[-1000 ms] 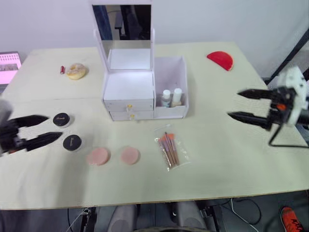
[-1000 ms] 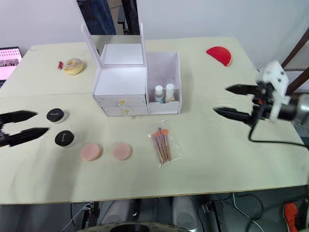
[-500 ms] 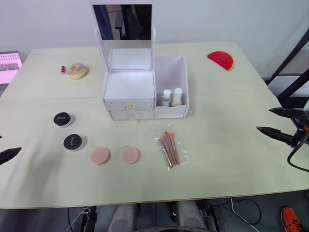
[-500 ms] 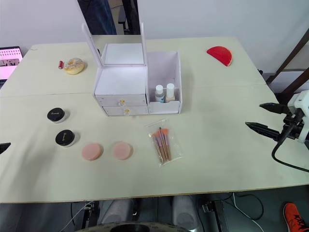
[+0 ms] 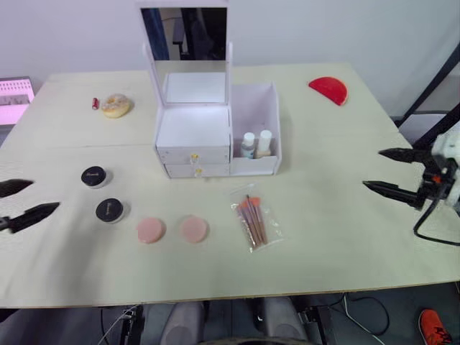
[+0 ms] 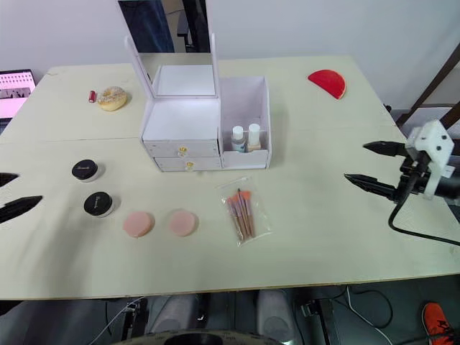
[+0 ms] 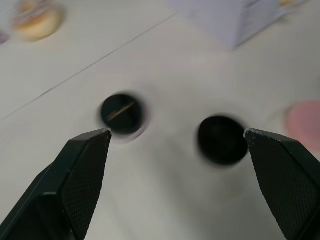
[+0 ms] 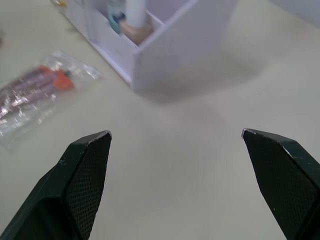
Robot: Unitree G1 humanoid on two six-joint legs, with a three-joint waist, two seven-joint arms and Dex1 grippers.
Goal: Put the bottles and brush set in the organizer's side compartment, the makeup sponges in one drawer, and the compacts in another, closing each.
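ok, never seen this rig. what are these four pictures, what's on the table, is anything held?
It is a two-armed humanoid robot. Two pictures come from a stereo camera on its head, looking down over the table. The other two come from wrist cameras, each looking out between that arm's two black fingers.

The left pincer and the right pincer are both open and hold nothing.

On the table stands a white organizer with a mirror. Two bottles stand in its side compartment; both drawers are shut. In front lie a bagged brush set, two pink makeup sponges and two black compacts. Further back are a doughnut-like thing and a red half-disc.
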